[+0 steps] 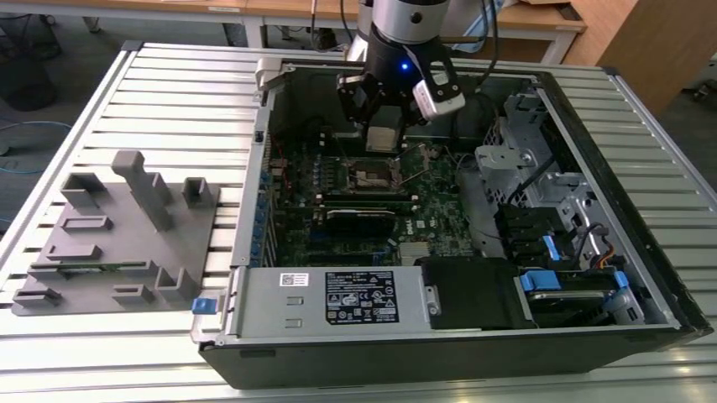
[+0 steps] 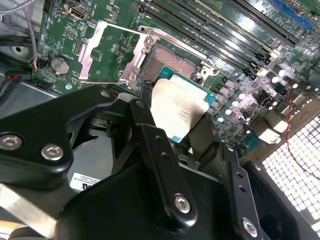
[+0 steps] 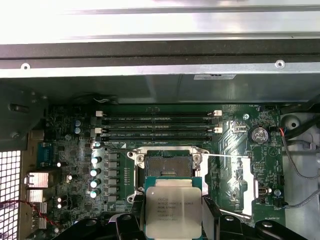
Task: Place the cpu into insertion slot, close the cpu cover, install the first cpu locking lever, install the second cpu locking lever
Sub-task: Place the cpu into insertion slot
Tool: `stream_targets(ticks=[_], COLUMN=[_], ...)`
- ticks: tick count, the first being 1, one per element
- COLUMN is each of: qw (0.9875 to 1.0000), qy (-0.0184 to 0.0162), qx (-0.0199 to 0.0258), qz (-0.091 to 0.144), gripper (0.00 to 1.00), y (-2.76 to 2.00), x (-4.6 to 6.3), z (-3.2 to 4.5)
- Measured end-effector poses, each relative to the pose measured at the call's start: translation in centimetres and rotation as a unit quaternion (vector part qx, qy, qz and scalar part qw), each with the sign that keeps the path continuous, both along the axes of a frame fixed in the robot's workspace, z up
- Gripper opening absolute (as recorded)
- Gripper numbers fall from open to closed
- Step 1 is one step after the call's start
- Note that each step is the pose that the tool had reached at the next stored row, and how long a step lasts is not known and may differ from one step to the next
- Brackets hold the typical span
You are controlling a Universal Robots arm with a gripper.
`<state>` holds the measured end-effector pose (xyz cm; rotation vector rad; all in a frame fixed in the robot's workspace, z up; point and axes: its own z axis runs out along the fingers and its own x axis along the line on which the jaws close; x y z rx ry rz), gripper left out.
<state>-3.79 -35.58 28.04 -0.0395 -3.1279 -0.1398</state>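
We see the tool (image 1: 382,137) gripping the cpu (image 2: 180,107) by its edges inside the open computer case (image 1: 627,277).
The chip hangs just above the insertion slot (image 3: 167,165) without touching it. The cpu cover (image 2: 86,57) lies flipped open beside the slot on the green motherboard (image 3: 75,150). The case rests on the slatted counter (image 1: 168,92).

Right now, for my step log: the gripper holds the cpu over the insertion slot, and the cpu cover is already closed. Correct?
Not quite: the cpu cover is open, swung aside off the insertion slot, as the second wrist view shows. The gripper does hold the cpu over the slot.
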Motion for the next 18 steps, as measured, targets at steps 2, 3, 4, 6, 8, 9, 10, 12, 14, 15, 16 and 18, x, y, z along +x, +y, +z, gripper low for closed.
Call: stream_targets(ticks=[2,3,4,6,8,9,10,12,14,15,16,18], qw=[1.0000,1.0000,1.0000,1.0000,1.0000,1.0000,1.0000,1.0000,1.0000,1.0000,1.0000,1.0000], qy=[0.0000,0.0000,0.0000,-0.0001,0.0000,0.0000,0.0000,0.0000,0.0000,0.0000,0.0000,0.0000], qx=[0.0000,0.0000,0.0001,0.0002,0.0000,0.0001,0.0001,0.0000,0.0000,0.0000,0.0000,0.0000], qz=[0.000,0.000,0.000,0.000,0.000,0.000,0.000,0.000,0.000,0.000,0.000,0.000], gripper=[0.54,0.54,0.54,0.54,0.54,0.54,0.54,0.54,0.54,0.54,0.54,0.54], y=[0.00,0.00,0.00,0.00,0.00,0.00,0.00,0.00,0.00,0.00,0.00,0.00], x=[0.00,0.00,0.00,0.00,0.00,0.00,0.00,0.00,0.00,0.00,0.00,0.00], z=[-0.02,-0.03,-0.04,-0.11,-0.17,-0.21,-0.24,-0.30,-0.34,-0.36,-0.38,-0.46])
